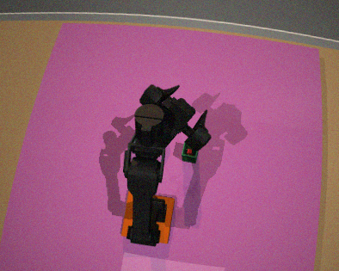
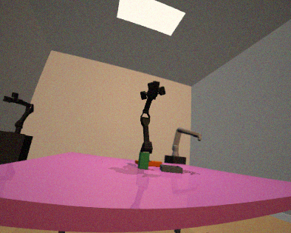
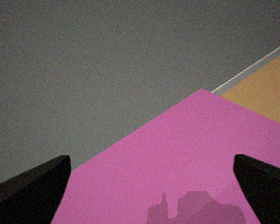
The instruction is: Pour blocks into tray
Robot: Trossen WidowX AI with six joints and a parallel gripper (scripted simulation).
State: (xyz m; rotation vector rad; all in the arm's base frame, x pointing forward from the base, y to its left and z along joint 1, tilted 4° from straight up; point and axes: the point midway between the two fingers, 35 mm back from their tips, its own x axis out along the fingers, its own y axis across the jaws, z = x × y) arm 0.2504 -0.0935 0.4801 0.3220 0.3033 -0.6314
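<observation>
The top view looks steeply down over the arm (image 1: 144, 175) (image 2: 145, 130); the exterior (low, farther off) faces it across the table (image 1: 255, 175) (image 2: 230, 191) (image 3: 150, 145). The wrist view looks out between nearby fingers, sharing the tabletop.

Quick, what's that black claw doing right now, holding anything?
Gripper: open wide, holding nothing.
</observation>
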